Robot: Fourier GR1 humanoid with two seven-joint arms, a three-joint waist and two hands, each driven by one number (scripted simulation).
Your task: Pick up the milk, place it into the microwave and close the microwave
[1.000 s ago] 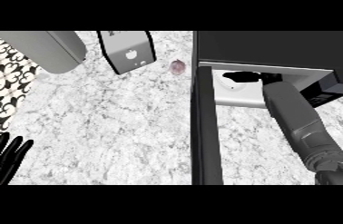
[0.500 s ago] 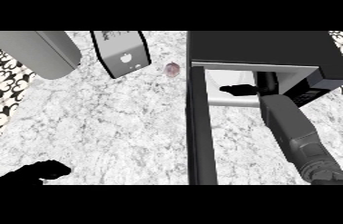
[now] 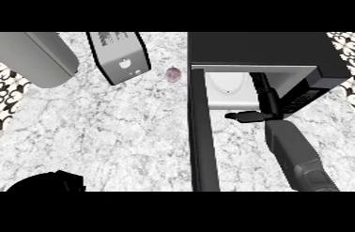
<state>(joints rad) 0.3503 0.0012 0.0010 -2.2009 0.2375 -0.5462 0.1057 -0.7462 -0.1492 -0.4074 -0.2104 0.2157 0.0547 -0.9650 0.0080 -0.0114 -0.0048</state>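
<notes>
The microwave (image 3: 263, 50) stands at the right side of the marble desk (image 3: 118, 132), a black box seen from above. Its door (image 3: 202, 132) is open and points toward the lower edge of the view, like a dark narrow bar. Inside the open front, a pale floor with a white round plate (image 3: 227, 83) is visible.

The right hand (image 3: 253, 116) is just in front of the microwave opening, at the end of the grey forearm that comes up from the lower right. Its black fingers (image 3: 235, 116) point up, into the microwave, and they look rather straight; nothing is held between them.

The milk cannot be seen clearly. I cannot tell from this view if it is inside the microwave, because the hand and the black roof hide much of the cavity.

The left hand (image 3: 49, 183) shows only as a dark shape at the lower left edge, and I cannot tell its state.

On the far left lies a grey rounded appliance (image 3: 34, 57). Beside it stands a silver toaster (image 3: 119, 55), tilted. A small purple garlic-like object (image 3: 173, 74) lies between the toaster and the microwave.
</notes>
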